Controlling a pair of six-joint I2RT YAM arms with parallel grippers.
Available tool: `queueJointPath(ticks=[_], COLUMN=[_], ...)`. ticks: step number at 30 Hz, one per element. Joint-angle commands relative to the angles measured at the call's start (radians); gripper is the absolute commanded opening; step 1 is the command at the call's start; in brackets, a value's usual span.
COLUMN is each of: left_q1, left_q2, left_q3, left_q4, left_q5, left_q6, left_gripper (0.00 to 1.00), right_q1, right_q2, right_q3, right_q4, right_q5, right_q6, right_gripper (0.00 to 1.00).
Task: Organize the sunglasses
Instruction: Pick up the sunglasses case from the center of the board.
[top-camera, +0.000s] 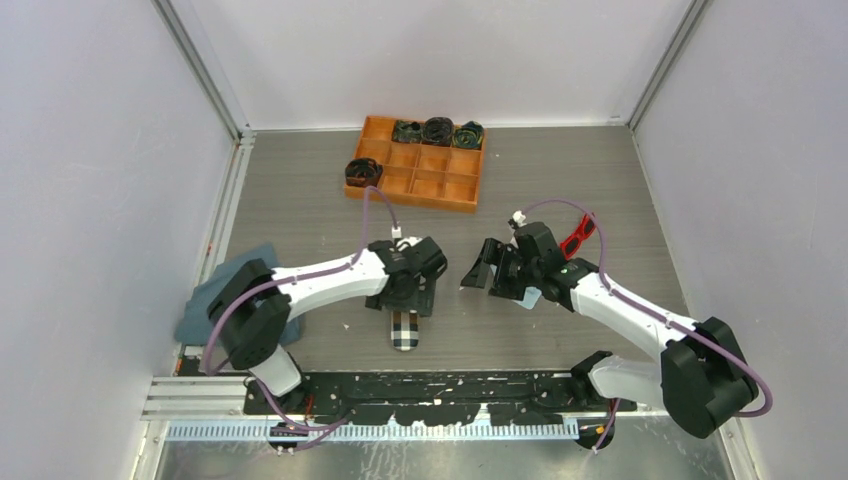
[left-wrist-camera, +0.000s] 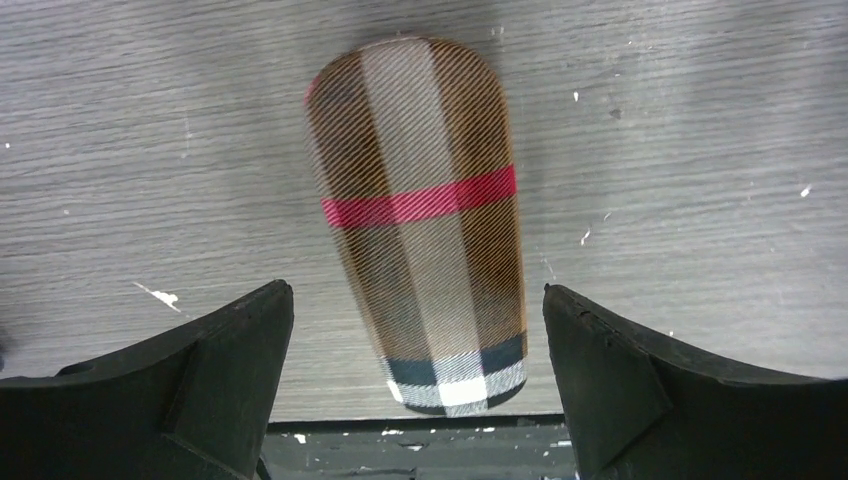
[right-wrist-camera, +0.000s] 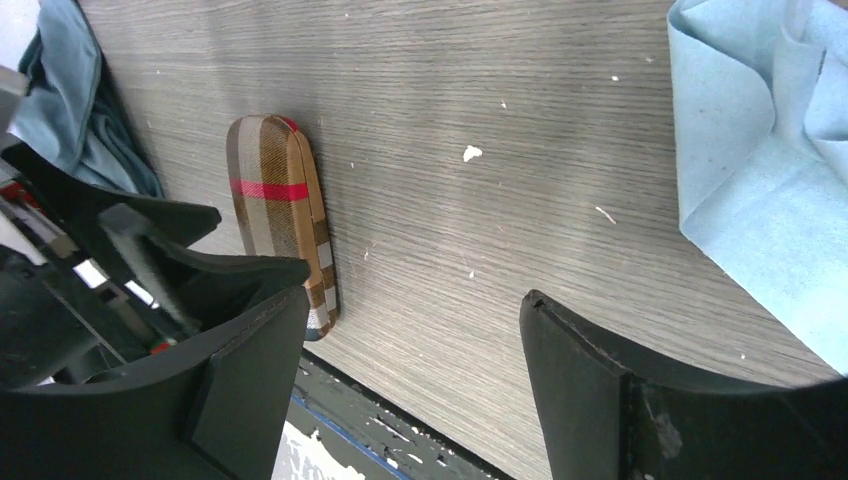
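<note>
The red sunglasses (top-camera: 577, 238) lie on the table just behind my right arm, and neither wrist view shows them. The tan-and-black plaid case (top-camera: 404, 331) lies closed near the front edge. My left gripper (top-camera: 405, 300) hovers right over it, open and empty. In the left wrist view the case (left-wrist-camera: 420, 220) lies lengthwise between the spread fingers of the left gripper (left-wrist-camera: 415, 292), untouched. My right gripper (top-camera: 480, 274) is open and empty, right of the case, above bare table. The right wrist view shows the right gripper (right-wrist-camera: 415, 290) and the case (right-wrist-camera: 280, 215) to its left.
A light blue cloth (top-camera: 531, 298) lies under my right wrist and shows in the right wrist view (right-wrist-camera: 750, 150). An orange divided tray (top-camera: 440, 185) with dark rolled items stands at the back. A grey-blue cloth (top-camera: 225, 295) lies at the left edge. The black front rail (left-wrist-camera: 420, 450) is close.
</note>
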Motion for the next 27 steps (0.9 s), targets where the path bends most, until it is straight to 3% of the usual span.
queueJointPath(ticks=[1,14,19,23,27], left_q1=[-0.042,-0.081,-0.081,-0.063,0.062], left_q2=[0.072,0.157,0.126,0.001,-0.247], left_q3=[0.076,0.081,0.046,-0.003,-0.13], left_q4=[-0.077,-0.057,-0.004,0.089,0.302], left_q5=[-0.128,-0.135,-0.105,-0.048,0.201], left_q6=[-0.062,-0.129,-0.136,-0.111,-0.06], left_gripper=[0.95,0.76,0.5,0.34,0.21], right_q1=[-0.002,-0.003,-0.002,-0.011,-0.062], right_q2=[0.002,0.018,0.018,-0.003,-0.045], right_q3=[-0.001,0.003,0.005,0.005,-0.001], right_q4=[0.0,0.012,0.013,0.02,0.079], right_q5=[0.008,-0.009,-0.012,-0.057,-0.179], right_q6=[0.017,0.016,0.02,0.03,0.08], right_gripper=[0.83,0.83,0.83,0.84,0.84])
